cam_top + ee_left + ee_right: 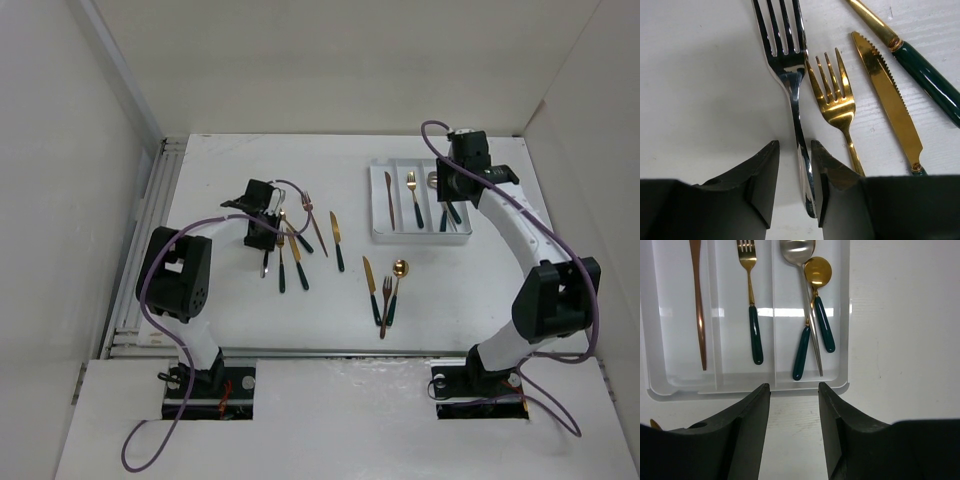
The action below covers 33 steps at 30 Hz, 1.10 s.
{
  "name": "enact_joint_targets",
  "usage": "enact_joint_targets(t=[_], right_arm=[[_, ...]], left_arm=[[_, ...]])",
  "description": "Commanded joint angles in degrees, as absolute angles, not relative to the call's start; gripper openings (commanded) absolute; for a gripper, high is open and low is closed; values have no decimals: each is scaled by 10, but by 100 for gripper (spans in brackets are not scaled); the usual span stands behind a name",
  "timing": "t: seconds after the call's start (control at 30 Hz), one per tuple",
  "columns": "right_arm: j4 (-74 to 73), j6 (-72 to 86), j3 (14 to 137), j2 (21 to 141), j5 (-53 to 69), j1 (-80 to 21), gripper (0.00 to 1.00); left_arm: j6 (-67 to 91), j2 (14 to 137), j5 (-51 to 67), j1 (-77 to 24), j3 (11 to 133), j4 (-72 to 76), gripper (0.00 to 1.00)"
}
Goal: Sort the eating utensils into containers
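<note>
Eating utensils [297, 262] lie in three places in the top view: a cluster at centre left under the left gripper [263, 238], a trio [386, 300] at lower centre, and the white tray [405, 238] at upper right.

Left gripper: the left wrist view shows its fingers [762, 185] apart, straddling the handle of a silver fork [785, 55] that lies flat on the table [700, 90]. The handle runs close along the finger at the right of the frame. Contact there cannot be confirmed, and the other finger stands clear. Just right of the silver fork lie a gold fork [837, 97], then a serrated gold knife [890, 107], then a green handle [930, 82] at upper right. In the top view the wrist hides this finger gap.

Right gripper [794, 390]: its fingers are apart and hold nothing, above the tray's near end. The right wrist view resolves the tray by compartment:
- left of frame: a copper knife [699, 305]
- middle: a green-handled fork [751, 295]
- right of frame: a silver spoon [807, 300] against a gold spoon [818, 275], and a second green handle whose head is hidden

In the top view the right wrist covers part of that last compartment.

Only the top view shows the trio, a knife, fork and spoon side by side, just in front of the tray.
</note>
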<state>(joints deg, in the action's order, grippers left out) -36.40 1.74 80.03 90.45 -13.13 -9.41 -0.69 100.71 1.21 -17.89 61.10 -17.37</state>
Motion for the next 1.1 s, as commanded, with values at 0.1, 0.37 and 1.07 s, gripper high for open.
enact_joint_targets(t=[0.1,0.37,1.07], right_arm=[[-344,10,796,873,-146,-92,49],[-344,16,791,867,-141,-92,49],[-55,94,798,846,-31,-418,59]], left_arm=[[-21,1039,20,-177,619,-178,28],[1,1044,57,-177,606,-154,0],[36,847,112,-120,781,-179,0]])
